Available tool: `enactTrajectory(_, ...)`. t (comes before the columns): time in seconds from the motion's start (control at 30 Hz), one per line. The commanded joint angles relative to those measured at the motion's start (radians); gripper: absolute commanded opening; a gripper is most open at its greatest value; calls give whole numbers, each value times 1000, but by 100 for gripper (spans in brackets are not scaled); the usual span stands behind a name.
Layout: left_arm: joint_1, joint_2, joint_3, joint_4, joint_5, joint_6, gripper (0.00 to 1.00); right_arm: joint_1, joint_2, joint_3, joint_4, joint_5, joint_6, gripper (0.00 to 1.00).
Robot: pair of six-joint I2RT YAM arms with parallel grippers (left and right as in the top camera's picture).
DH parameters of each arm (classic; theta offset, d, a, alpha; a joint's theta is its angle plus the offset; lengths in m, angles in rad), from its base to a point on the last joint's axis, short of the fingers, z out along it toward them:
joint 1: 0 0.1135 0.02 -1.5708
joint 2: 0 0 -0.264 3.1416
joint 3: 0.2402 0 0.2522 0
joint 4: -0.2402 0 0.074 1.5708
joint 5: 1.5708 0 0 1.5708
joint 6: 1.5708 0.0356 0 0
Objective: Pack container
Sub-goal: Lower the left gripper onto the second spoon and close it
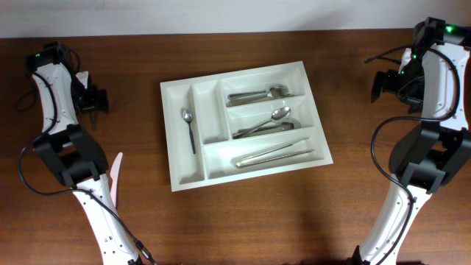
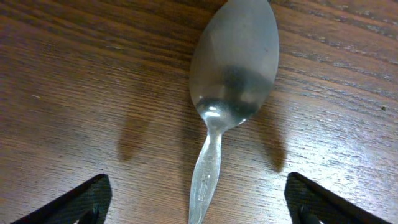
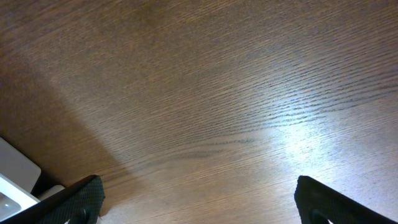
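The left end effector (image 2: 199, 200) is released: its two fingers (image 2: 84, 199) stand wide apart and grasp nothing. A metal spoon (image 2: 233, 74) lies on the wooden tabletop (image 2: 74, 81) directly ahead of it. The bowl points away from the end effector and the handle runs back between the fingers, touching neither. The right end effector (image 3: 199, 200) is also released, with its fingers spread over bare tabletop. A white edge at its lower left cannot be identified. The container (image 1: 175, 136) lies flat on the tabletop between the two end effectors, well apart from both. Nothing stands in the way on either side. Its long axis runs from one end effector toward the other, turned slightly so that the end nearer the right end effector sits farther back. The two narrow compartments are at the end facing the left end effector, and the three long compartments extend toward the right end effector. A small spoon (image 1: 189, 125) lies lengthwise in the outermost narrow compartment. Each long compartment holds metal cutlery (image 1: 257, 94) lying along its length; the exact pieces are too small to tell.
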Motion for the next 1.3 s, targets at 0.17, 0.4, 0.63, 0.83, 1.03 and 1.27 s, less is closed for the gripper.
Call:
enactTrajectory(0.17, 9, 10, -3, 18, -14, 23, 75, 5, -5, -4, 1, -8, -7, 99)
enactTrajectory(0.4, 9, 16, -3, 26, -13, 26, 75, 5, -5, -4, 1, -8, -7, 99)
enactTrajectory(0.63, 9, 54, -3, 4, -10, 26, 75, 5, -5, -4, 1, -8, -7, 99)
enactTrajectory(0.83, 9, 54, -3, 8, -10, 26, 75, 5, -5, -4, 1, -8, -7, 99)
enactTrajectory(1.03, 9, 54, -3, 31, -10, 25, 19, 5, -5, -4, 1, -8, -7, 99)
enactTrajectory(1.27, 9, 54, -2, 32, -10, 24, 2, 5, -5, -4, 1, -8, -7, 99)
